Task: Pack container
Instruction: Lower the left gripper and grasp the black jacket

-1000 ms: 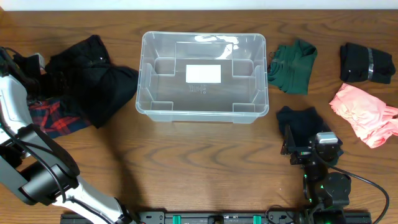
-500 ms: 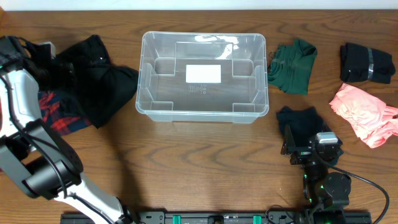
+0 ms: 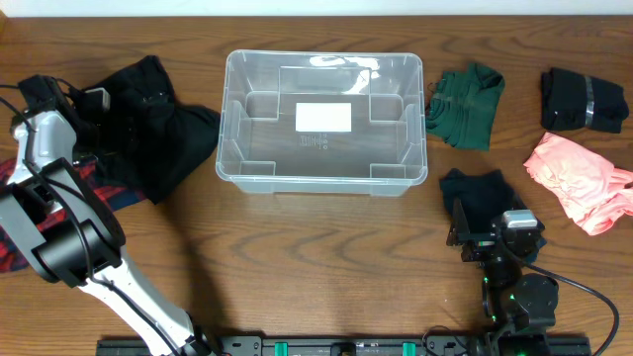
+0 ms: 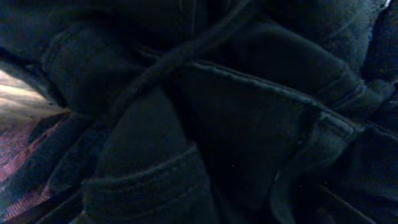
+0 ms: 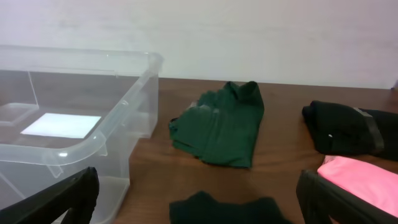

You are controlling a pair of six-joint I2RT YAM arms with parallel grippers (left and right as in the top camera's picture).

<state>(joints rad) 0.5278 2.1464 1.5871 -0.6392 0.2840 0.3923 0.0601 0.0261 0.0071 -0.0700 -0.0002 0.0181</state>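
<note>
The container (image 3: 322, 181) stands at the upper centre of the overhead frame on the wooden surface (image 3: 297, 267). At upper left, the left end effector (image 3: 94, 102) is released over a black garment (image 3: 148, 129). At lower right, the right end effector (image 5: 199, 193) is released too, its fingers wide apart.

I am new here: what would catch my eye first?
The large clear plastic rectangular bin stands empty in the middle, a white label on its bottom. A bright pink crumpled garment lies at the far right edge, and a heap of black cloth lies left of the bin.
</note>
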